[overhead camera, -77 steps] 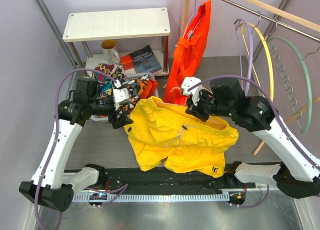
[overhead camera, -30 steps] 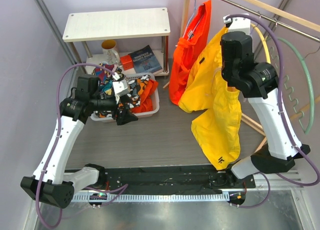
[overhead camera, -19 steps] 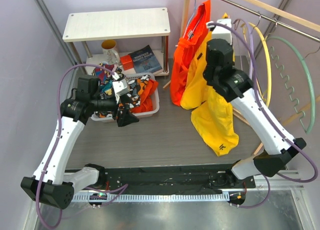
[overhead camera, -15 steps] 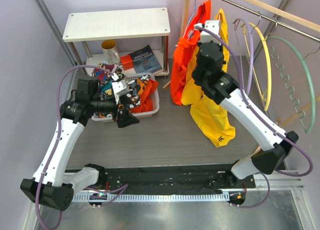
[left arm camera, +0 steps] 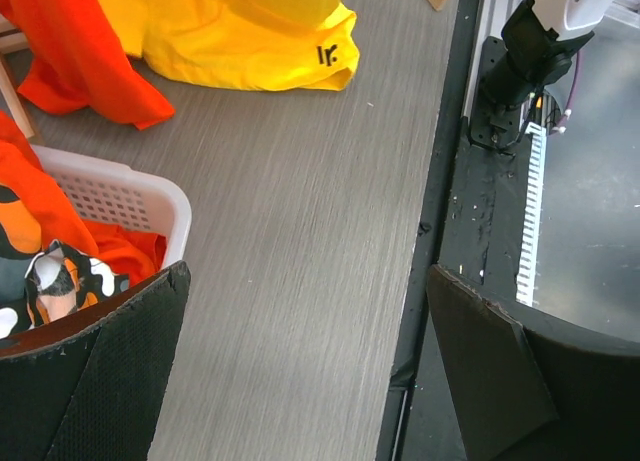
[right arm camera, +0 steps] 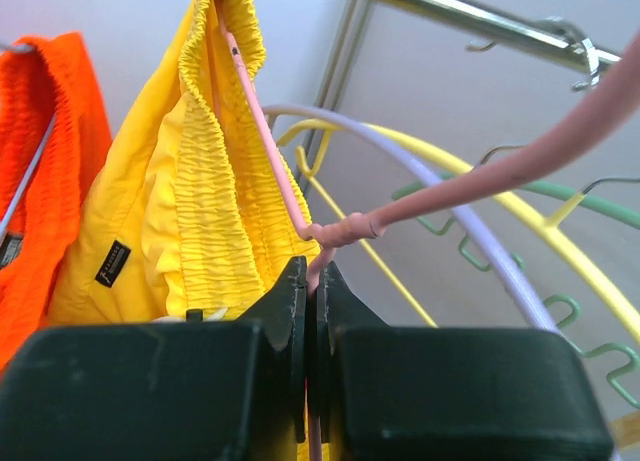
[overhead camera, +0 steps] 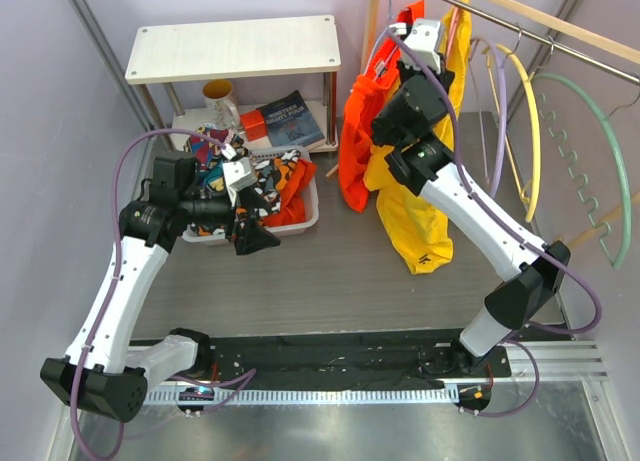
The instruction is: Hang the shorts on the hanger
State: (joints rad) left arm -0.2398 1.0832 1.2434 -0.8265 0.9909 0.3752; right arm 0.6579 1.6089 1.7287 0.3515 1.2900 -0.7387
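The yellow shorts (overhead camera: pixel 420 206) hang by their waistband from the thin pink hanger (right arm camera: pixel 268 141), their legs trailing to the table, with the dark logo near the hem (overhead camera: pixel 427 261). My right gripper (overhead camera: pixel 428 43) is raised up by the clothes rail and is shut on the hanger's neck just below its hook (right arm camera: pixel 312 271). The gathered waistband (right arm camera: pixel 205 181) drapes over the hanger's arm. My left gripper (overhead camera: pixel 250 229) is open and empty beside the basket; in its wrist view (left arm camera: pixel 308 276) the shorts' hem (left arm camera: pixel 240 41) lies far ahead.
An orange garment (overhead camera: pixel 365 111) hangs just left of the shorts. The metal rail (overhead camera: pixel 520 21) carries lilac (overhead camera: pixel 500 101), yellow (overhead camera: pixel 538 121) and green (overhead camera: pixel 615 131) hangers to the right. A white basket (overhead camera: pixel 300 219) of patterned cloth and a low shelf (overhead camera: pixel 235 46) stand at the back left.
My right arm has lifted the shorts off the table on the hanger, then swung them up and left along the rail toward the orange garment. The left arm has stayed still.
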